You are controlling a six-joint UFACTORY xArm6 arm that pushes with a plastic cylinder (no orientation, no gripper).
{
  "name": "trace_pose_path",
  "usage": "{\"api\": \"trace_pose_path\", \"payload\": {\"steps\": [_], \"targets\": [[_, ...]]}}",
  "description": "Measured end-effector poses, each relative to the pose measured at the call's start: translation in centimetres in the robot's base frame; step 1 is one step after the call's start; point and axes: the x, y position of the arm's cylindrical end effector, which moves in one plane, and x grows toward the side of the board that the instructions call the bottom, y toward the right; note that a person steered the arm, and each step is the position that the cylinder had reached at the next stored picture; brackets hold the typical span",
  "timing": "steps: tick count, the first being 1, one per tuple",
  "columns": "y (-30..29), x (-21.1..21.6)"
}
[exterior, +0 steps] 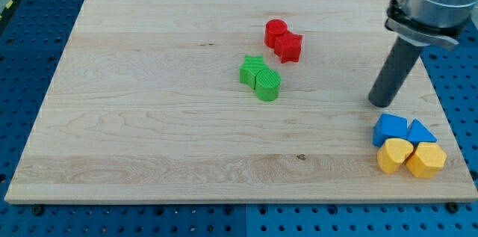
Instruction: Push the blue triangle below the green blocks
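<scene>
The blue triangle (421,131) lies near the view's bottom right, touching a blue block (390,128) on its left. The two green blocks, a star (252,69) and a cylinder (267,84), sit together near the board's middle. My tip (382,104) stands just above the blue block, a small gap apart, and far to the right of the green blocks.
Two yellow blocks, a heart (393,155) and a hexagon (426,160), touch the blue ones from below. A red cylinder (275,31) and red star (288,45) sit above the green pair. The wooden board (149,117) ends close to the right of the blue triangle.
</scene>
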Motion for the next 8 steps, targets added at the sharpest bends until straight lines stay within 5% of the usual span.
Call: {"api": "trace_pose_path", "payload": {"steps": [8], "targets": [[8.4,0.0]]}}
